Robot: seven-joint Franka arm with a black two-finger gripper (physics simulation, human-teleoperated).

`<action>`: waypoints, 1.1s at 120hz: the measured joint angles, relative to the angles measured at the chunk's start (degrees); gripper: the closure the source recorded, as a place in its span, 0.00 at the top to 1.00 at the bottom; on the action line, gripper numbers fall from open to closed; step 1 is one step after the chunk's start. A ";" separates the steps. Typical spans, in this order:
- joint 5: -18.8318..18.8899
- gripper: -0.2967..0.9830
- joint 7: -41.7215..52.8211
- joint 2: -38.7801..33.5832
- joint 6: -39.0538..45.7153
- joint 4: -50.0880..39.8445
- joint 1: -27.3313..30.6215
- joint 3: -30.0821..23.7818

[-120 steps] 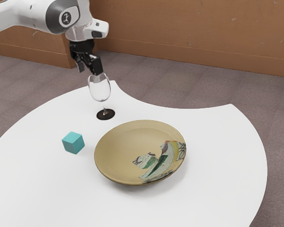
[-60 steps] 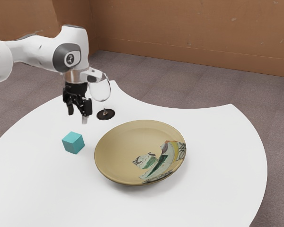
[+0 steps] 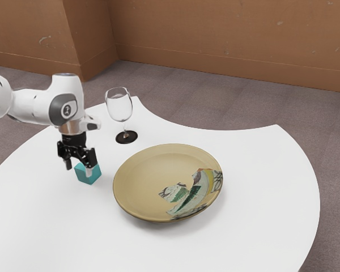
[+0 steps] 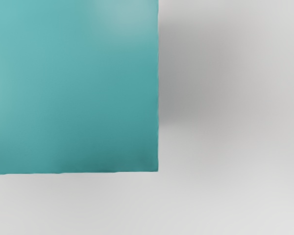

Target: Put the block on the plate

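Black fingers [image 3: 92,158] point down, spread apart at the solid teal cube [image 3: 82,174], gripping nothing; the curved white table [image 3: 260,181] stands before a brown wall [image 3: 215,34].

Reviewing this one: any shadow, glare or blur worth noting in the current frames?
Wrist view: pale sheen on the teal block, soft blurred shadow beside it. Exterior view: faint shadow under the plate, table evenly bright.
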 joint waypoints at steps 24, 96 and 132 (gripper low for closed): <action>0.91 0.77 -1.21 5.09 5.73 3.78 1.66 -0.11; 1.38 0.52 -3.19 7.04 11.71 3.98 2.97 -2.31; 0.97 0.52 -4.51 0.35 10.87 4.57 -4.30 -3.22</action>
